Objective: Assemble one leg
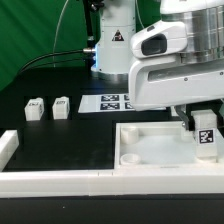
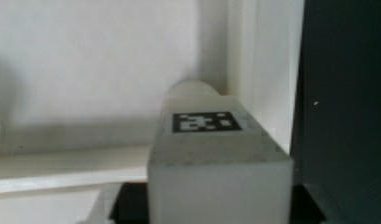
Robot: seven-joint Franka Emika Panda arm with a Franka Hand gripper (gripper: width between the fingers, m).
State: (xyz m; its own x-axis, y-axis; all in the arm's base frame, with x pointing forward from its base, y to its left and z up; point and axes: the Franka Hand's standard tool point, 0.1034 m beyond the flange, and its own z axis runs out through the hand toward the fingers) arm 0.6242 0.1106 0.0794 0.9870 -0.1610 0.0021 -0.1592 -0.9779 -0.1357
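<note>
**Leg gripped at the panel's near corner**

Nearest, a white rail (image 1: 50, 180) lies along the near edge of the table (image 1: 60, 140). Just behind it sits the white panel (image 1: 150, 150). Over the panel's near corner, at the exterior view's right, the tool (image 1: 204, 124) is clenched on the leg (image 1: 206, 140), which is upright with its tag showing. Whether the leg touches the panel I cannot tell. Farther back on the left, two loose legs (image 1: 35, 108) stand near each other. The marker board (image 1: 112, 102) lies to their right.

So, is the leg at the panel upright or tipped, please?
Upright: the leg sits vertical in the gripper, its long sides plumb in the exterior view.
</note>
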